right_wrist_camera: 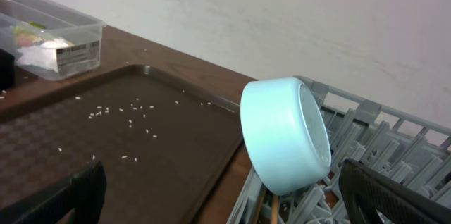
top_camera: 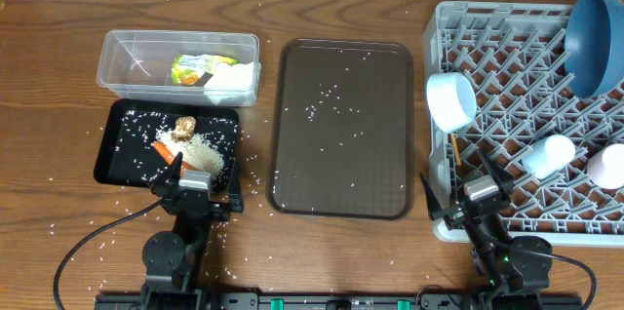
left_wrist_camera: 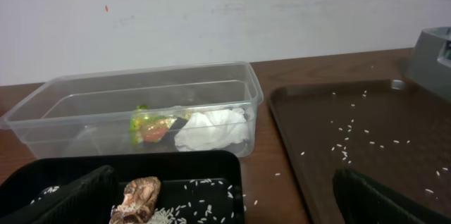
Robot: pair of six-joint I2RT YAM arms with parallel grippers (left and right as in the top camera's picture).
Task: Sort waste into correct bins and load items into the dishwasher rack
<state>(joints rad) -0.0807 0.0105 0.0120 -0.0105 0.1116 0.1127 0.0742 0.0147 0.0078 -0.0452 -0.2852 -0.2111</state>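
The left gripper hangs at 8 o'clock and the right one at 4 o'clock, near the table's (top_camera: pixel 58 18) front edge. The left gripper (top_camera: pixel 195 191) sits just at the black tray's (top_camera: pixel 109 159) near rim, its fingers spread wide with nothing between them. The right gripper (top_camera: pixel 481 193) sits at the rack's (top_camera: pixel 507 47) near-left corner, equally wide and empty.

The sorting looks mostly done. At 10 o'clock the tub (top_camera: pixel 122 57) holds the wrapper (top_camera: pixel 200 68) and the tissue (top_camera: pixel 236 78). At 8 o'clock the black tray carries the carrot (top_camera: pixel 166 151), the lump (top_camera: pixel 183 130) and a heap of rice (top_camera: pixel 203 154). At 3 o'clock the rack holds the plate (top_camera: pixel 595 37) on edge at its far-right corner, the bowl (top_camera: pixel 450 100) on its side right at the left rim, and two cups (top_camera: pixel 548 154) toward the near right.

What is left, I judge, is stray rice: grains dot the brown tray (top_camera: pixel 385 76) at centre and the table around the black tray.

Several things could go wrong from here:
- Single grains are too small and flat for these fingers, so a pinch would likely miss or flick them further.
- The left gripper is so close to the black tray that a low forward move could shove it and spill the heap.
- The bowl lies at the right gripper's 12 o'clock, so a careless lift or a swing toward the brown tray could clip it and roll it off the rack.
- A jolt to the rack might also unsettle the upright plate.
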